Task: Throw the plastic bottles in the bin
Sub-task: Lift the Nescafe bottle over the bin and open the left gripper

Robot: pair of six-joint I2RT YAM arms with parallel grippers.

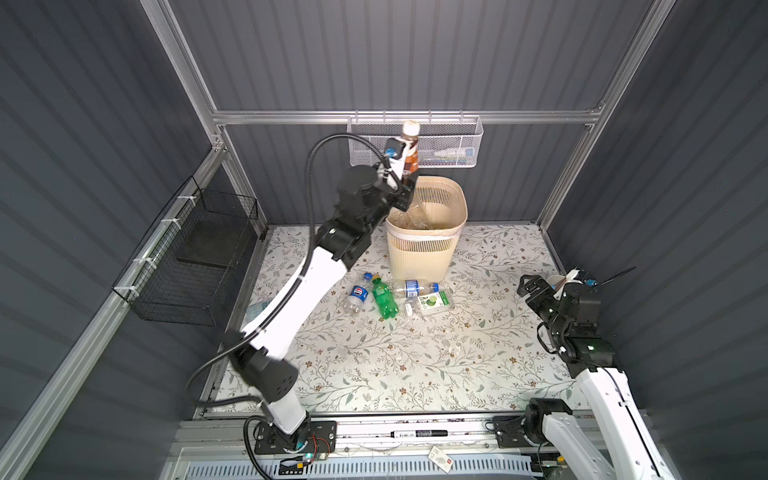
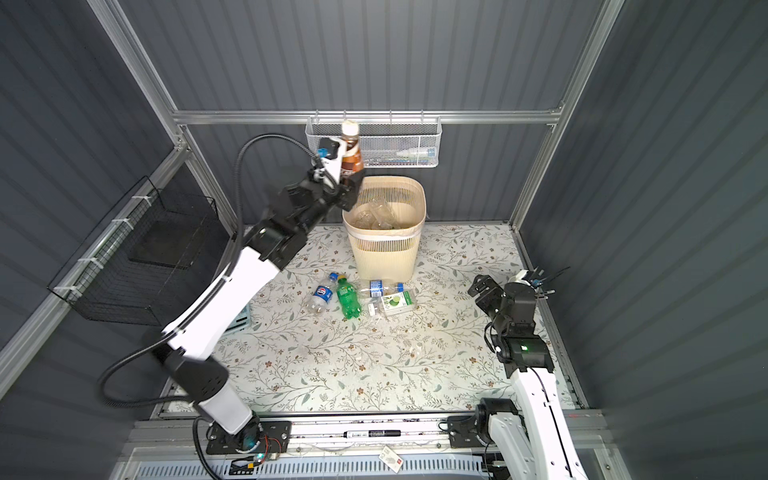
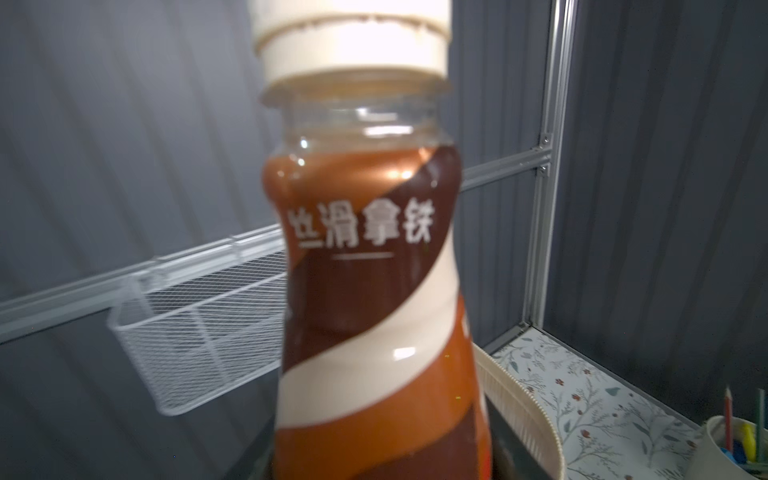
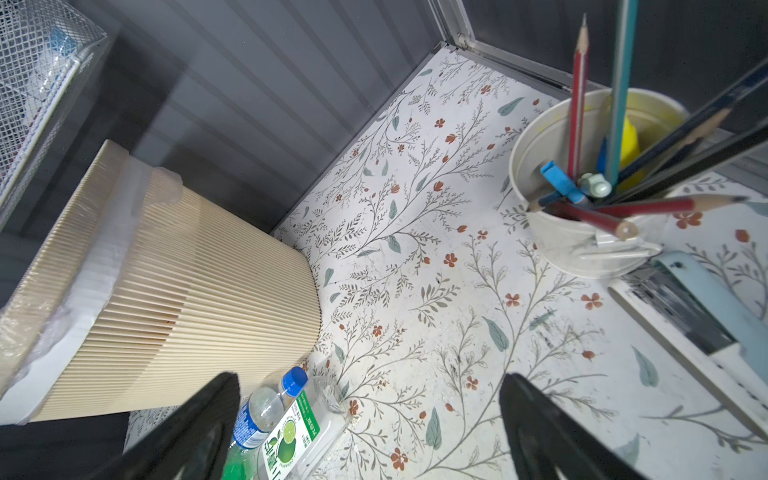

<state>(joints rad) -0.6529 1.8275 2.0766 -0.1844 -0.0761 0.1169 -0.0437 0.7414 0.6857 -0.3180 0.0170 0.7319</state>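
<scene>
Against the back wall, in both top views, the beige slatted plastic bin [image 1: 419, 253] is seen upright on the flowered table [image 1: 374, 365], lined with a clear bag and holding several clear crumpled bottles [image 1: 409, 216]; just above its left rim the brown-sleeved, white-capped plastic bottle [image 1: 410, 153] is held upright, its base gripped by the left gripper [image 1: 407, 183]; the white mesh wall basket [image 1: 453, 145] behind it holds a white and blue item too small to name; the black wire basket [image 1: 195, 257] is hung on the left wall. Just in front of the bin four bottles are seen lying close together: a clear blue-capped cola bottle [image 1: 357, 295], a green yellow-capped bottle [image 1: 384, 299], a clear blue-labelled bottle [image 1: 415, 287] and a clear lime-labelled bottle [image 1: 434, 301]; the right gripper [image 1: 530, 286] is spread wide, near the right wall and well apart from them.

From the left wrist, the brown-sleeved bottle [image 3: 365, 291] is shown blurred across the middle, hiding the jaws; the bin's rim [image 3: 519, 399] is glimpsed beside it, the mesh basket [image 3: 199, 332] behind.

From the right wrist, the black fingers [image 4: 199, 428] are seen parted with nothing gripped; the blue-labelled [image 4: 257, 415] and lime-labelled [image 4: 299, 432] bottles are seen lying side by side near the bin's wall [image 4: 187, 291]; a white cup of pencils [image 4: 582, 245] is stood well apart on the table.
</scene>
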